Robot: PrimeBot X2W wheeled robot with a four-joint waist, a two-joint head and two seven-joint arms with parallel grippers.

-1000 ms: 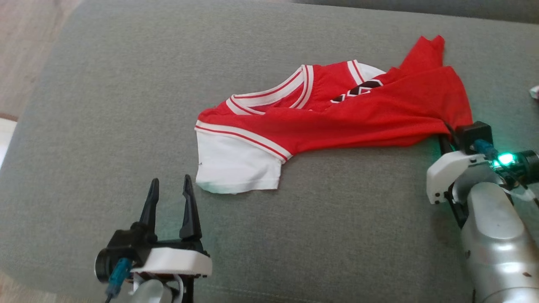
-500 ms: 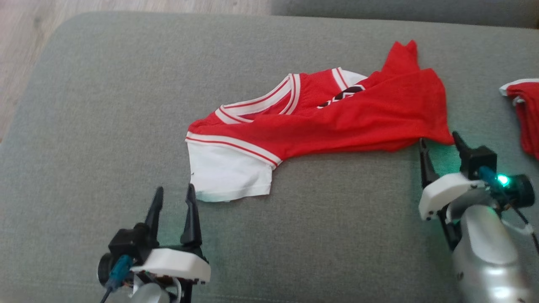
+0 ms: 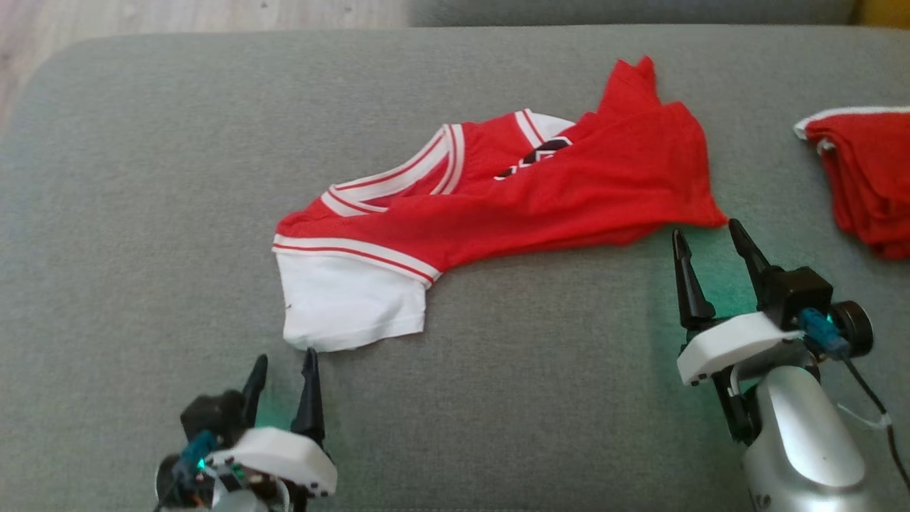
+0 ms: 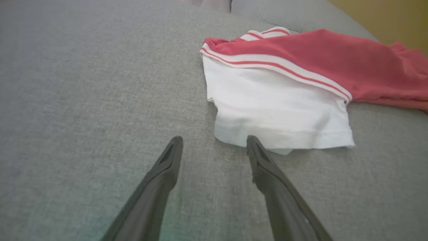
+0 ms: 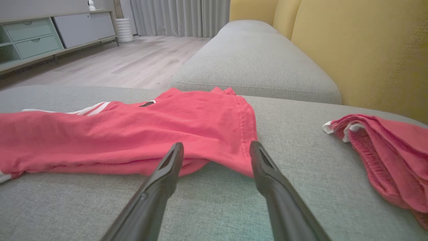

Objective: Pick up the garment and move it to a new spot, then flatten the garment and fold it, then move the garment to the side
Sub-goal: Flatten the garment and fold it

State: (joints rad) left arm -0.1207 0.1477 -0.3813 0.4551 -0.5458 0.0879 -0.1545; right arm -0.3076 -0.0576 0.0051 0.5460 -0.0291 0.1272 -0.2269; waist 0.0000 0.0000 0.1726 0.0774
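Off the garment now, right tool

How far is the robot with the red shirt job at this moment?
Done, it seems: the red garment lies on the grey cushion, set down. In hand: nothing; the left tool and right tool are open, at its sleeve and hem. Left: it is bunched, so flattening, folding, moving aside.

Soft even light, green glow, slight blur

Cushion bare left of garment; right side — red pile.
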